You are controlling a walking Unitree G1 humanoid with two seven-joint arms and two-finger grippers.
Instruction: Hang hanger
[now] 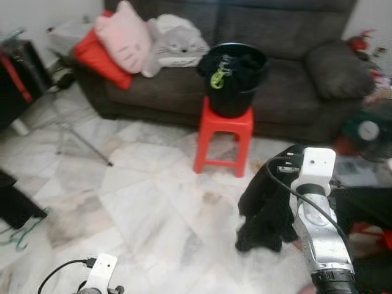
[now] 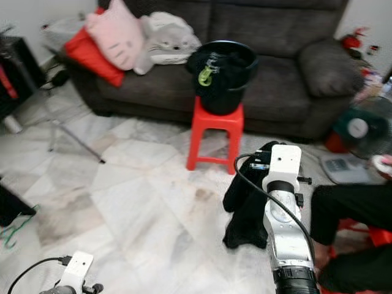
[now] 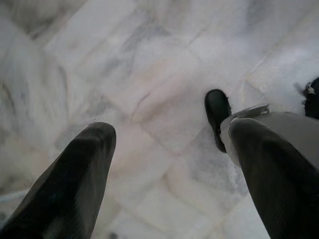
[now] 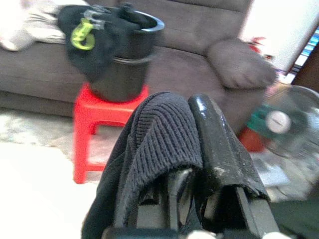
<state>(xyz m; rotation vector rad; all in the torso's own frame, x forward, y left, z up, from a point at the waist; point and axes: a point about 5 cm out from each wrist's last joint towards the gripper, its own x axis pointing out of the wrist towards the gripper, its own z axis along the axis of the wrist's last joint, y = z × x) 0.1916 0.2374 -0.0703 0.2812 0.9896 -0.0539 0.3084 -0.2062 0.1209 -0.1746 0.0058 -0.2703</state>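
Note:
My right gripper is shut on a black knitted garment, which drapes over one finger and hangs limp below the wrist above the floor. One bare black finger shows beside the cloth. I cannot make out a hanger inside the garment. Ahead, a black bucket holding dark clothes with a green print stands on a red stool. A thin green hanger lies on the floor at the far left. My left gripper hangs low and open over the marble tiles.
A dark sofa with pink, red and grey cushions runs along the back. Thin metal stand legs cross the floor at left. At right sit a person's black trouser legs, a fan and a scale.

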